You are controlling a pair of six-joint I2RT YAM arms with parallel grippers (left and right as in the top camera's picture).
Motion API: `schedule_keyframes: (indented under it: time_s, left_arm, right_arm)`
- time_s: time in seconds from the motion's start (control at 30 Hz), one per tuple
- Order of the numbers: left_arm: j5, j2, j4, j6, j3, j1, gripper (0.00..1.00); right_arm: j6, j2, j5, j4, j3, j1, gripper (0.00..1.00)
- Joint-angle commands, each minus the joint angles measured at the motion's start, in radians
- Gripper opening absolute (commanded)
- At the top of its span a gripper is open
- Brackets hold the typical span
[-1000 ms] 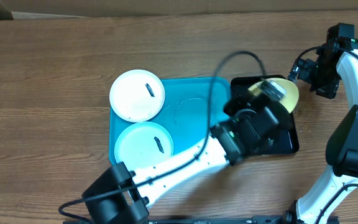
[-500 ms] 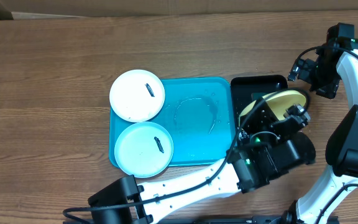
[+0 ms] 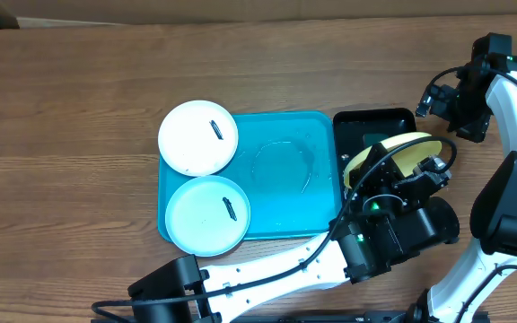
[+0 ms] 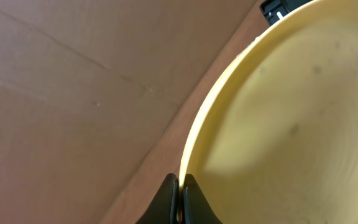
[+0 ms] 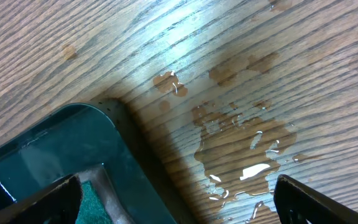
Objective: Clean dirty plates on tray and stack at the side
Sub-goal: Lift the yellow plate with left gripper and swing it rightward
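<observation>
Overhead view, positions taken from the tray [image 3: 276, 224], which is lying flat on the wooden table [image 3: 79, 99] with a film of water at its middle.
- White plate [image 3: 197, 136]: overhanging the tray's far-left corner, a dark smear showing.
- Pale blue plate [image 3: 208, 213]: sitting in the tray's near-left corner, also smeared.
- Yellow plate [image 3: 402, 151]: tilting on edge just right of the tray, over the black tray [image 3: 375, 121]; the faint specks on its face are possibly residue.
- Left gripper [image 4: 179, 199]: jaws pinching the yellow plate's rim.
- Right gripper [image 5: 179, 193]: hanging well right of the tray, fingers spread wide and holding nothing.
- Water puddle [image 5: 241, 149]: lying on the table beside the black tray's corner.
</observation>
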Motion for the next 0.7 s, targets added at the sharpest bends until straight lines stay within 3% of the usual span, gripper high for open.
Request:
schedule_keyframes:
  time_s: [0.0,0.23,0.37,0.67]
  left_arm:
    - [-0.017,0.008,-0.004,-0.053,0.029,0.004,0.04]
    - [0.087,0.008,-0.096,-0.227,0.028,0.054,0.04]
    - [0.258,0.008,-0.175,-0.373,0.028,0.11,0.04]
    - [0.95,0.008,-0.261,-0.626,0.028,0.375,0.04]
  right_arm:
    - [0.007,-0.042,-0.008,0.003,0.027,-0.001,1.0]
    - [0.007,-0.042,-0.008,0.003,0.027,-0.001,1.0]
    - [0.007,-0.042,-0.008,0.003,0.027,-0.001,1.0]
    - [0.007,-0.042,-0.008,0.003,0.027,-0.001,1.0]
